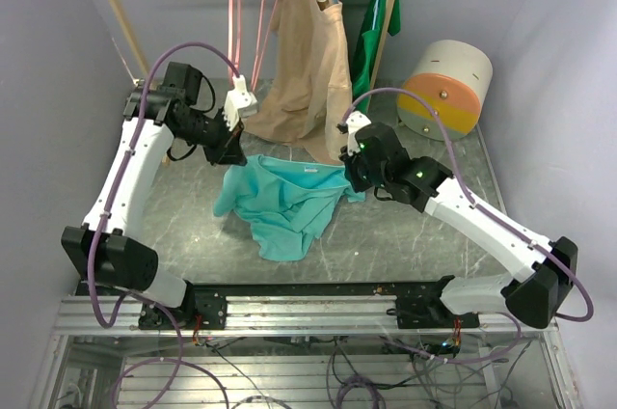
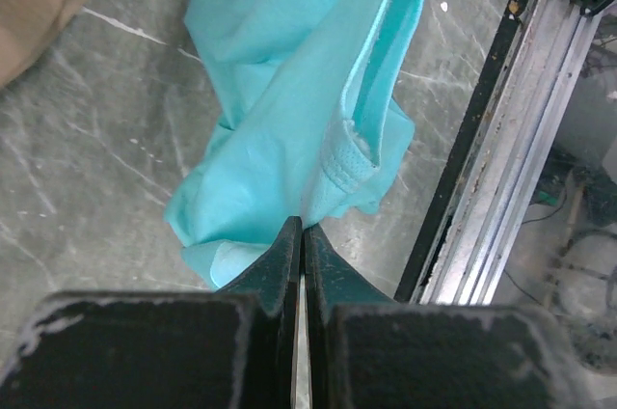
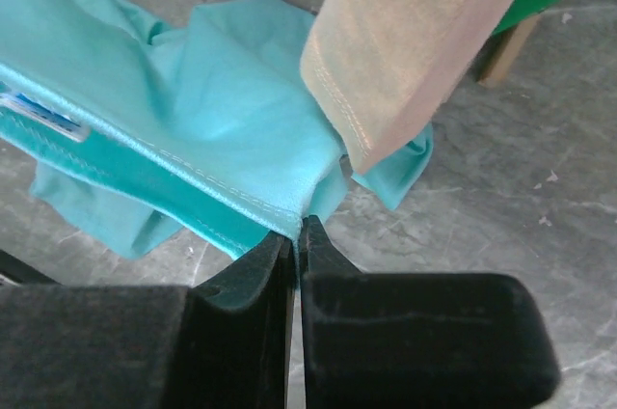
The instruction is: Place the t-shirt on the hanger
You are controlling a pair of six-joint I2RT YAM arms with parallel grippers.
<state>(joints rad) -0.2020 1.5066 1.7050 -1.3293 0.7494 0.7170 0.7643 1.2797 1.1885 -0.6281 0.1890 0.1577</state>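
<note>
The teal t-shirt (image 1: 280, 202) hangs stretched between my two grippers, its lower part bunched on the grey tabletop. My left gripper (image 1: 234, 151) is shut on the shirt's left edge; in the left wrist view the jaws (image 2: 302, 228) pinch the teal t-shirt (image 2: 289, 71). On the right, my right gripper (image 1: 349, 176) is shut on the collar side, and the right wrist view shows its tips (image 3: 297, 228) clamping a stitched hem of the t-shirt (image 3: 193, 120). The pink hanger (image 1: 234, 13) hangs on the rail at the back, beside a second one like it (image 1: 262, 23), above my left gripper.
A beige garment (image 1: 313, 71) on a blue hanger hangs just behind the shirt and brushes it near my right gripper (image 3: 415, 33). A dark green garment (image 1: 379, 23) hangs further right. A white and orange drum (image 1: 443, 89) lies back right. The metal base rail (image 1: 289, 313) runs along the near edge.
</note>
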